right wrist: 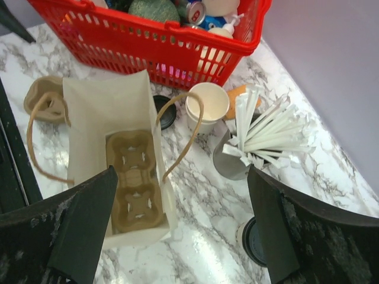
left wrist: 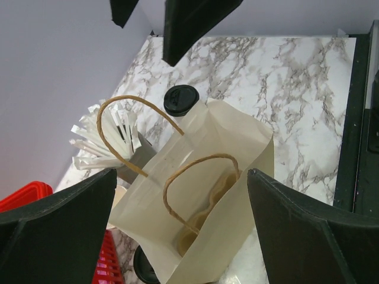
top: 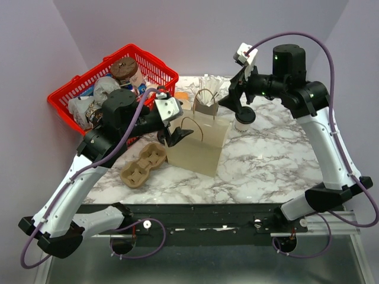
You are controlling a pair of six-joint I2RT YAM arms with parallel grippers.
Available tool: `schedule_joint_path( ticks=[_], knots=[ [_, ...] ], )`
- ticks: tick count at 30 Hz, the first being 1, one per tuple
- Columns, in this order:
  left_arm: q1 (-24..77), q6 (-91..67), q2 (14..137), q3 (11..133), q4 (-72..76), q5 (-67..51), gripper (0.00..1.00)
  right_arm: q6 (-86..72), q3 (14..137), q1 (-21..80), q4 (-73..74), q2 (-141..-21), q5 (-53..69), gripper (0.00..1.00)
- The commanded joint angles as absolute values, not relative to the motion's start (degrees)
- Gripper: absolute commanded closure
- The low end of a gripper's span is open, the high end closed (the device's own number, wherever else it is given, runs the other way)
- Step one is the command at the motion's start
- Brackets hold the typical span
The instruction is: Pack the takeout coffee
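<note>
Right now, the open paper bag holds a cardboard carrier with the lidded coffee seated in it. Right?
No. The right wrist view shows the cardboard carrier in the paper bag empty; the lidded coffee stands on the table outside the bag.

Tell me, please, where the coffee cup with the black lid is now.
In the top view, the coffee cup stands on the table just right of the paper bag, near the cup of white sticks.
</note>
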State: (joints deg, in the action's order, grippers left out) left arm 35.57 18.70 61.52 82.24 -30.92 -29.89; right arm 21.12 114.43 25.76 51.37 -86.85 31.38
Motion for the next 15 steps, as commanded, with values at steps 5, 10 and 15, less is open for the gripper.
schedule_joint_path(
  ticks=[5,10,15],
  knots=[
    [35.5,26.0,62.3,78.8,-36.5,-35.1,0.03,29.7,105.5,25.6,56.2,-87.2,35.6,0.1],
    [35.4,31.5,63.1,76.0,-38.6,-34.3,0.09,32.8,105.9,25.6,55.9,-92.4,37.4,0.22],
    [35.4,33.2,64.9,75.6,-40.3,-35.3,0.18,35.1,107.0,25.6,56.6,-95.8,41.7,0.3]
  ],
)
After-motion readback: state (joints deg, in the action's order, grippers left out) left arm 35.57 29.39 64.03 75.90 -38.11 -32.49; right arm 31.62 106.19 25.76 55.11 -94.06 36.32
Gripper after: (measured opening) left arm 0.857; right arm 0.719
